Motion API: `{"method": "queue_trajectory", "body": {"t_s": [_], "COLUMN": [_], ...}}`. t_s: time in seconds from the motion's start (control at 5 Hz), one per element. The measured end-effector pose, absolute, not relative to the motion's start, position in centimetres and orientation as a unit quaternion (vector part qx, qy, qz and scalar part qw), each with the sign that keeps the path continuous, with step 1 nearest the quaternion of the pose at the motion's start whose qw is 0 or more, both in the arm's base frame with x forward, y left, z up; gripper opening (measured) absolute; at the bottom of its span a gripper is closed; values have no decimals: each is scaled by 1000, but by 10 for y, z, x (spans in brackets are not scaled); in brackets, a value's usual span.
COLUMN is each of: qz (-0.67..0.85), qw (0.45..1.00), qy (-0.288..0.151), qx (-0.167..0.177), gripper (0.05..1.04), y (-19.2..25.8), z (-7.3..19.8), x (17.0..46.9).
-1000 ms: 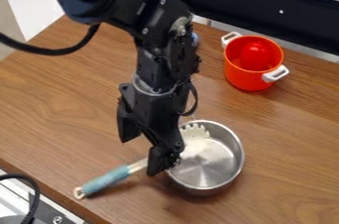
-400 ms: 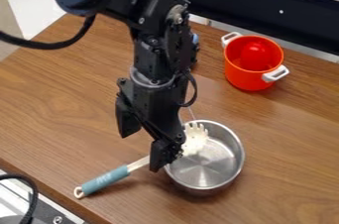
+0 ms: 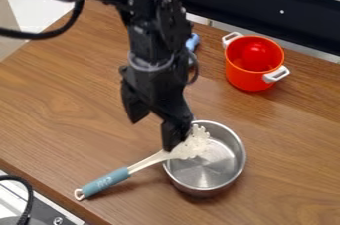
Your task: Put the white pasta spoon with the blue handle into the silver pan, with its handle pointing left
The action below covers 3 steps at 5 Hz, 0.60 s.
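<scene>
Up and rightward in the camera view, your gripper (image 3: pixel 153 136) has shifted since the earlier frames, baring more of the pasta spoon's (image 3: pixel 105 182) pale neck. Its two fingers stand wide apart with nothing gripped, one tip in front of the neck; you can't tell whether they touch. Your spoon hasn't visibly moved: toothed head over the metal pan (image 3: pixel 211 170), blue handle out past the rim, apparently lying free.

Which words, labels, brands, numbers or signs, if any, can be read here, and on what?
Blue handle of the pronged spoon: pale marks, perhaps lettering, too small to read.
Metal pan, red pot and black robot arm: no readable text.
</scene>
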State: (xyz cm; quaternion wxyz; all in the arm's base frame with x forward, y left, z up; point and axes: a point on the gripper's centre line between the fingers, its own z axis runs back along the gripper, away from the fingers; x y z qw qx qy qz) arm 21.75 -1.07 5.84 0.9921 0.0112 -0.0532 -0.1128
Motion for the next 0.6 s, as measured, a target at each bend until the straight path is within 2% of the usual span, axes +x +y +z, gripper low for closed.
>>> {"method": "queue_trajectory", "body": {"t_s": [0.4, 0.6], "qz": [42, 132], "qw": [991, 982], "qy": [-116, -123], "qx": [-43, -53], "gripper": [998, 998], "y": [20, 45], "z": [67, 66], "x": [267, 284]}}
